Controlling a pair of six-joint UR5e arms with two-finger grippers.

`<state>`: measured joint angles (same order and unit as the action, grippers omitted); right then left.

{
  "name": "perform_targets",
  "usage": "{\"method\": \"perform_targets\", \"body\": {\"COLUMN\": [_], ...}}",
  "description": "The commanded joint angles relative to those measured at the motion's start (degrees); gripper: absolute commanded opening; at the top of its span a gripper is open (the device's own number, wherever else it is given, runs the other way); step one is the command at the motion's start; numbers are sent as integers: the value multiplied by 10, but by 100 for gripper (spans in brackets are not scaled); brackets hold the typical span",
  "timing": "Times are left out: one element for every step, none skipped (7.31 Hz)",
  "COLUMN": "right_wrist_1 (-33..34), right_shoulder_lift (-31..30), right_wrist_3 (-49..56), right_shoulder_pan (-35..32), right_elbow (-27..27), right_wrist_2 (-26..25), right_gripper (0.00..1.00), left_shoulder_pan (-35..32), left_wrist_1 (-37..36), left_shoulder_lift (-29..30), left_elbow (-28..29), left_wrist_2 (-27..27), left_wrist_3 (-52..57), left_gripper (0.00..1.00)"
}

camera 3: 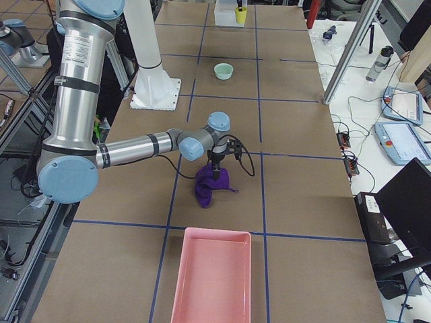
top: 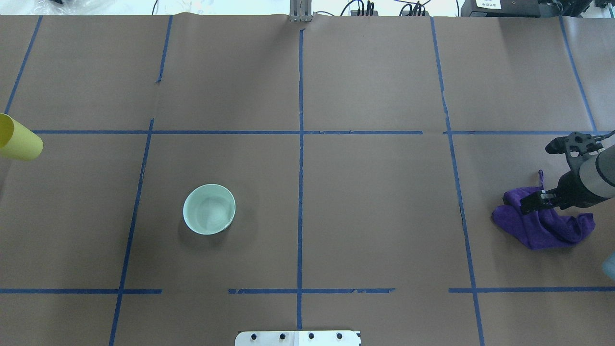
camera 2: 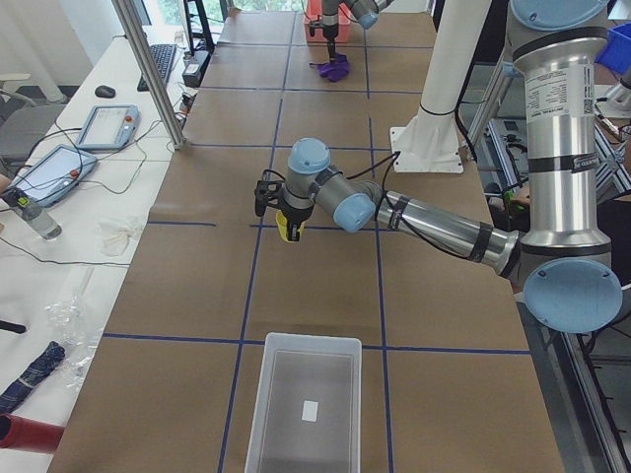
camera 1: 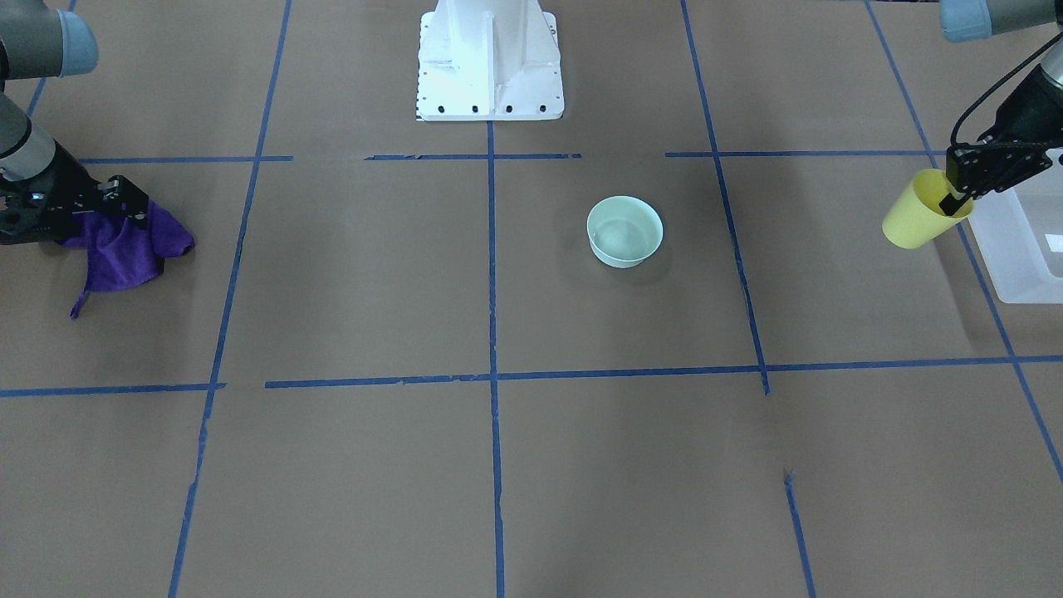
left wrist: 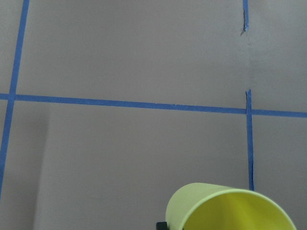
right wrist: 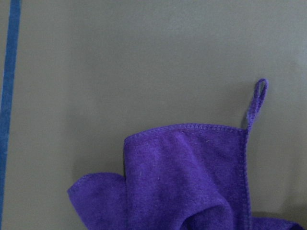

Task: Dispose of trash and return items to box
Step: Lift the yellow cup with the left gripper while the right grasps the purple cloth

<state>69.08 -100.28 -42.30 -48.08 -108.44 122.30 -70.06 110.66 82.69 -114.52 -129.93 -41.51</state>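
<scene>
Front-facing view, near to far: bare brown paper table (camera 1: pixel 531 482) with blue tape lines (camera 1: pixel 493 374) nearest, nothing on that strip. Mid-table, pale green bowl (camera 1: pixel 624 231) upright, alone, just right of the centre tape line in that view, well apart from both arms. Same depth, view's right edge: left gripper (camera 1: pixel 955 203) clamped on rim of yellow cup (camera 1: pixel 920 212), one finger inside the mouth, one outside; cup tilted, lifted off table, base pointing toward table centre. Cup just beside translucent white bin (camera 1: pixel 1017 249), not over it as far as the views show; bin cut off by the frame edge. Left side view shows the bin (camera 2: pixel 304 409) with small white label, at the table's near end, cup (camera 2: pixel 283 228) hanging under the left gripper further along. Left wrist view: cup mouth (left wrist: pixel 230 211) at bottom, only table below. View's left edge: right gripper (camera 1: pixel 124 212) above purple cloth (camera 1: pixel 124 249); fingers open, not yet holding it, cloth still on the table, hanging loop trailing. Right wrist view shows cloth (right wrist: pixel 192 182) and loop only. Farthest: white robot base (camera 1: pixel 490 62). Pink tray (camera 3: pixel 212 276) at right end of table, near the cloth.
</scene>
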Motion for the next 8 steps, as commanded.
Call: {"method": "perform_targets", "body": {"right_wrist_1": [2, 3, 4, 4, 4, 4, 2, -3], "right_shoulder_lift": [0, -1, -1, 1, 3, 3, 1, -3], "right_wrist_3": [0, 1, 1, 4, 6, 7, 6, 6], "right_shoulder_pan": [30, 37, 42, 52, 52, 52, 50, 48], "right_elbow": [1, 3, 5, 11, 16, 17, 17, 14], "right_wrist_2": [-15, -15, -16, -18, -18, -17, -22, -38], "right_gripper": [100, 100, 100, 90, 72, 29, 1, 0], "left_shoulder_pan": [-50, -69, -74, -75, -89, -96, -97, -102], "left_wrist_1": [-38, -61, -62, -62, -62, -62, -62, -62], "left_shoulder_lift": [0, 2, -1, -2, -1, 0, 0, -2], "left_elbow": [7, 7, 17, 38, 52, 54, 59, 67], "left_wrist_2": [-5, -5, -5, -4, -2, -2, -1, 1], "left_wrist_3": [91, 127, 150, 191, 221, 223, 224, 228], "left_gripper": [0, 0, 0, 0, 0, 0, 0, 0]}}
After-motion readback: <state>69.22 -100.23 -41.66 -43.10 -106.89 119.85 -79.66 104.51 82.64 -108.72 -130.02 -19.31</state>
